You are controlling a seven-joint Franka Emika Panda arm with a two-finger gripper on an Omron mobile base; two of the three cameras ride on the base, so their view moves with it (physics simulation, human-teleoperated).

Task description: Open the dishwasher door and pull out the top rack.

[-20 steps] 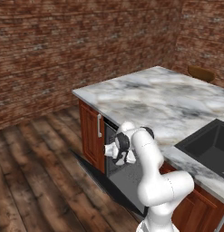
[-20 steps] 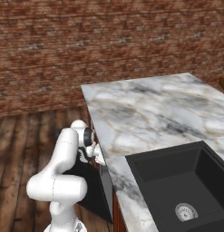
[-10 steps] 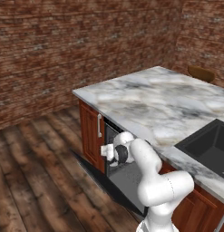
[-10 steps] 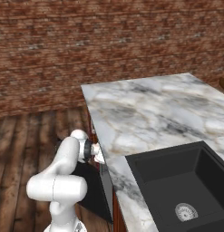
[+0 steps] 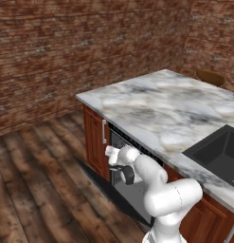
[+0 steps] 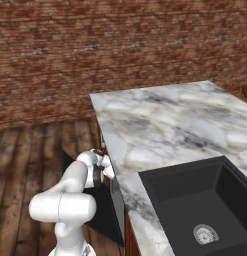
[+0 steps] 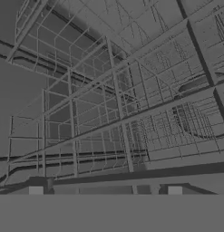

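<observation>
Rack [image 7: 118, 113] wire crosses the whole hand view at close range, thin grey bars in a grid inside the dark dishwasher cavity, with the two fingertips [image 7: 36, 190] standing well apart at the bottom edge and nothing between them. So the jaws are wide open and hold nothing. The door [image 5: 102, 182] already lies dropped down, a black panel sloping toward the floor in front of the opening under the marble tabletop [image 5: 161, 107].

The step in hand looks like taking hold of the rack's front. To do it well, line the jaws over one front bar, close squarely on it, then draw straight out along the runners, not up or sideways.

Both base views place the hand [image 6: 102, 165] at the opening below the tabletop edge, but the arm hides the rack there; the hand view alone gives the wires and the fingertip spacing.
</observation>
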